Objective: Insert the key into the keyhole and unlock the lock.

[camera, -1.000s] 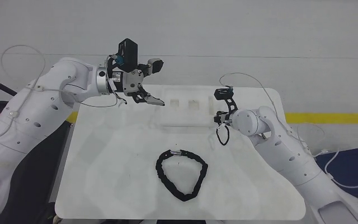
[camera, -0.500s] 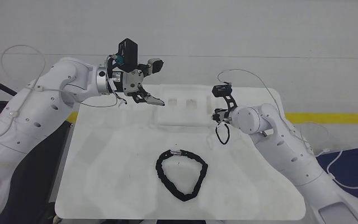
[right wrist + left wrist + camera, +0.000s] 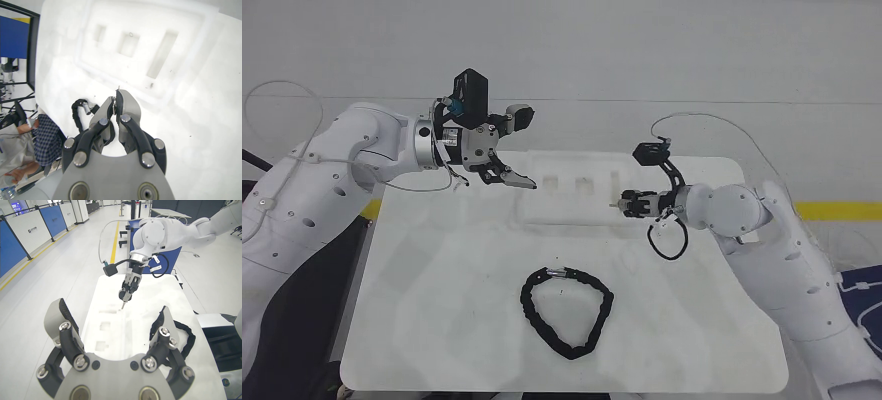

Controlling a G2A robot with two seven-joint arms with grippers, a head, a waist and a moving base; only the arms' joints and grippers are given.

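right pincer (image 3: 115, 98) grips the key (image 3: 123, 305), well apart from the chain lock (image 3: 542, 276); left pincer (image 3: 522, 148) gapes empty; insertion and unlocking not yet done.

light: bright, overhead | table (image 3: 198, 123) glare: washed out | shadows: faint

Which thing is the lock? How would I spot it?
Look at the big white table. In its middle, nearer the robot than the white foam tray, lies the lock. It is a floppy black loop with one small shiny metal end, the only black thing lying there.
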